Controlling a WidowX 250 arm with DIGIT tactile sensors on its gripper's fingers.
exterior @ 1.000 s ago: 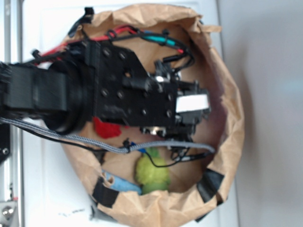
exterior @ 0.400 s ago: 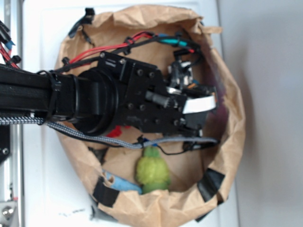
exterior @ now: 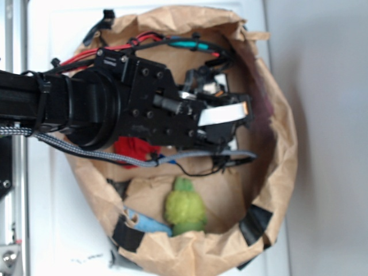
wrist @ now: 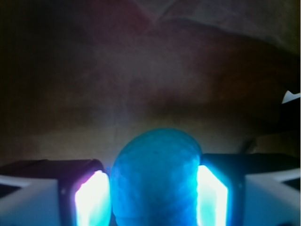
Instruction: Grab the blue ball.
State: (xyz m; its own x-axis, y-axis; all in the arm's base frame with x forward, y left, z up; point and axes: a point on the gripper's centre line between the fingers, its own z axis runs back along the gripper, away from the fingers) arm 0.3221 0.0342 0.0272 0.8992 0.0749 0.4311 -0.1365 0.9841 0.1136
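Two risks show: from the exterior the hand sits deep in the paper bag, hiding the ball (snagging seems possible), while the wrist shows the blue ball pinched between glowing fingers, likely to squirt free.

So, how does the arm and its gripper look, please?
The arm is black, a blocky body with round screw heads. Red and teal cables run along its upper side; a grey braided cable runs along its lower side. A white strip sits near the gripper. In the wrist view the finger pads glow pale blue in dark holders.
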